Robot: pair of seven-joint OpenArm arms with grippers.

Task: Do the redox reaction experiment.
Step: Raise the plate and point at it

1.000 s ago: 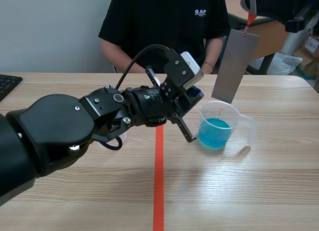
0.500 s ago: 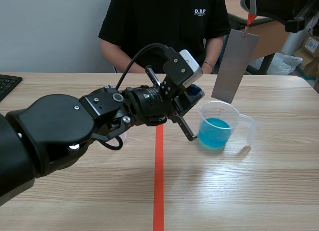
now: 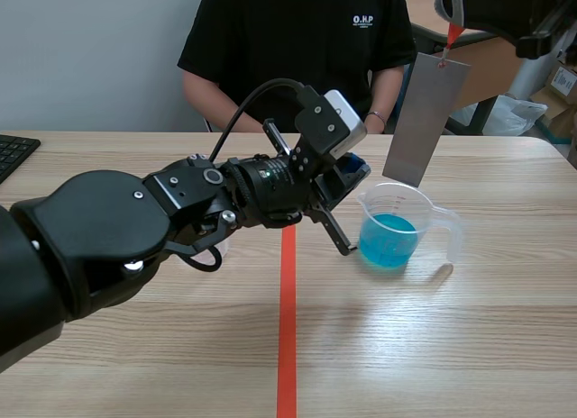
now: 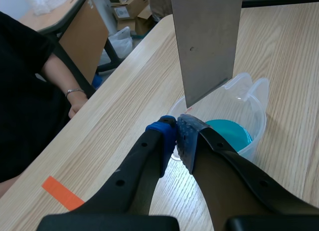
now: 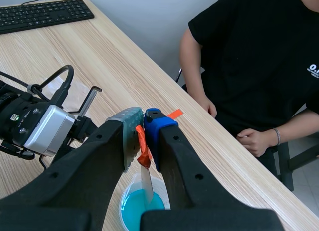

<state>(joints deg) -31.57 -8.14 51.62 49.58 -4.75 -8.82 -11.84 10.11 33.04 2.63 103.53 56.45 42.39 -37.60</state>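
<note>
A clear plastic beaker with blue liquid stands on the table right of the orange-red line. A grey metal sheet hangs tilted above its far rim from an orange-red tag. My right gripper, raised at the top right, is shut on that tag. In the right wrist view the sheet hangs edge-on over the beaker. My left gripper is shut on nothing beside the beaker's left rim. In the left wrist view its fingertips meet just before the beaker, below the sheet.
A person in a black shirt sits across the table, hands near the far edge. A black keyboard lies at the far left. Boxes and a bag stand beyond the table's right end.
</note>
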